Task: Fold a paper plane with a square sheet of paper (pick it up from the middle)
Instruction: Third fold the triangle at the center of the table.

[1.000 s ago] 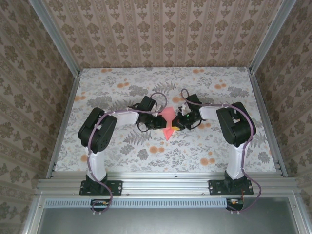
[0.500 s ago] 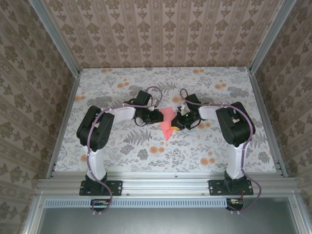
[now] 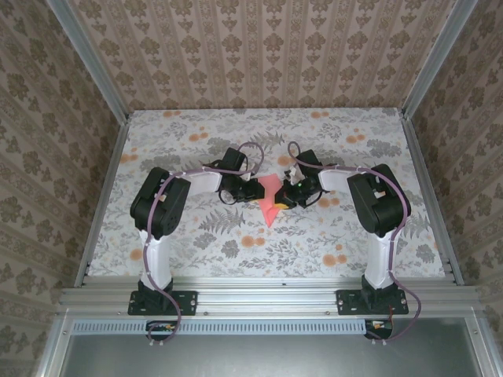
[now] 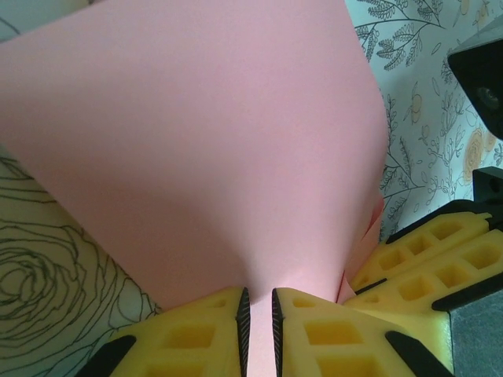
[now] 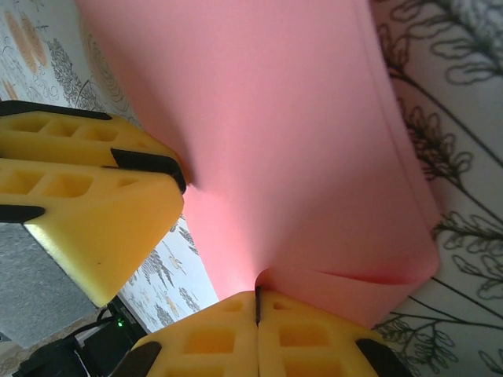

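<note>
**Paper cropped and covered**
Wrist views: pink paper [image 4: 204, 149] runs off the top edge, its pinched edge hidden between yellow fingers [image 4: 196, 338]. Top view: left gripper [image 3: 257, 191] and right gripper [image 3: 286, 198] cover its sides; creases too small to tell.

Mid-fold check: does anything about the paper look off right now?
No tears. The pink paper, pinched by the right hand, buckles into a soft rounded bend beside the right hand, not a sharp crease.
</note>
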Motion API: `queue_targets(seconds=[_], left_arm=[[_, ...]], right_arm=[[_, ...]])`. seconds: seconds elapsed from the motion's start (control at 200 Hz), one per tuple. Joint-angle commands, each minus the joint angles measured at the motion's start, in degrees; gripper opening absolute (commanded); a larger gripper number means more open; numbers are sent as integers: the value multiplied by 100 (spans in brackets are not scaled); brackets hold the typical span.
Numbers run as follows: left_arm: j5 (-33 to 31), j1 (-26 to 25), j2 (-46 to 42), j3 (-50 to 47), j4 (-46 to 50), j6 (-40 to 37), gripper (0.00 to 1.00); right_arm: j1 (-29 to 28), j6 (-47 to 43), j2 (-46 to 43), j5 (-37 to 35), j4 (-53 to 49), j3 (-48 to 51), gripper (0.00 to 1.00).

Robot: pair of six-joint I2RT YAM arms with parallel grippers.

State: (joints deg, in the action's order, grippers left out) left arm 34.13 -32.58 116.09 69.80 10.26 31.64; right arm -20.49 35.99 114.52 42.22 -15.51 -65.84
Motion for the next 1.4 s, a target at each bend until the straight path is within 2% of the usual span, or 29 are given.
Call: queue_targets(seconds=[0.0,0.55,0.82,1.4], left_arm=[[72,-38,187,43,94,-158,18],[94,-38,243,-20,81,-169,18],[137,-38,315,-20,23,-158,18],[199,-38,378,-52,-33,-141,18]], right_arm=[[-81,-99,81,-124,-236,-155,9],[-225,-139,229,-215,-415,-377,14],[-255,-128,238,-231,-442,-458,21],[-359,-74,404,-202,-339,-546,20]])
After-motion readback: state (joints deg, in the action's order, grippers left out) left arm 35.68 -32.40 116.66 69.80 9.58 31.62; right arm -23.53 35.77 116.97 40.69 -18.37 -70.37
